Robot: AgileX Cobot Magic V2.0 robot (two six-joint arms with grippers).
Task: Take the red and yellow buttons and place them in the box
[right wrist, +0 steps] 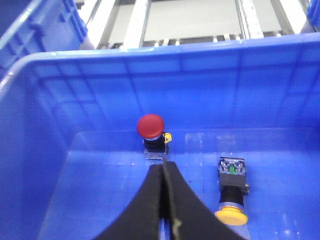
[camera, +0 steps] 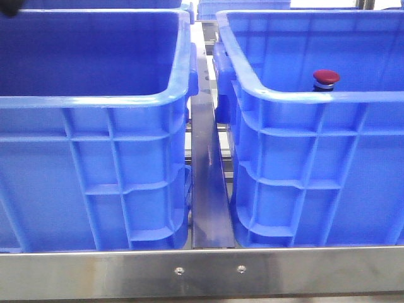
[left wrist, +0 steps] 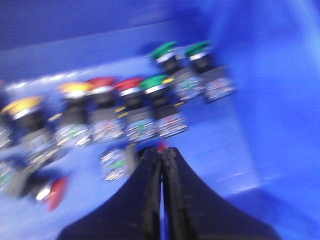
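A red button [right wrist: 150,126] stands upright on the floor of the right blue box [right wrist: 45,165]; its dark red cap [camera: 326,77] peeks over the rim in the front view. A yellow button [right wrist: 232,200] lies on its side next to it, cap toward the camera. My right gripper [right wrist: 164,164] hangs shut and empty just in front of the red button. My left gripper [left wrist: 161,150] is shut inside the left crate [camera: 95,95], above several red [left wrist: 131,86], yellow [left wrist: 76,90] and green [left wrist: 156,82] buttons. That view is blurred; a small red patch shows just past its tips.
The two blue crates stand side by side with a metal rail [camera: 207,183] between them and a steel bar [camera: 202,270] along the front. More crates and roller rails [right wrist: 190,22] lie beyond the right box. Only a dark, blurred bit of my left gripper shows in the front view, at the top left corner.
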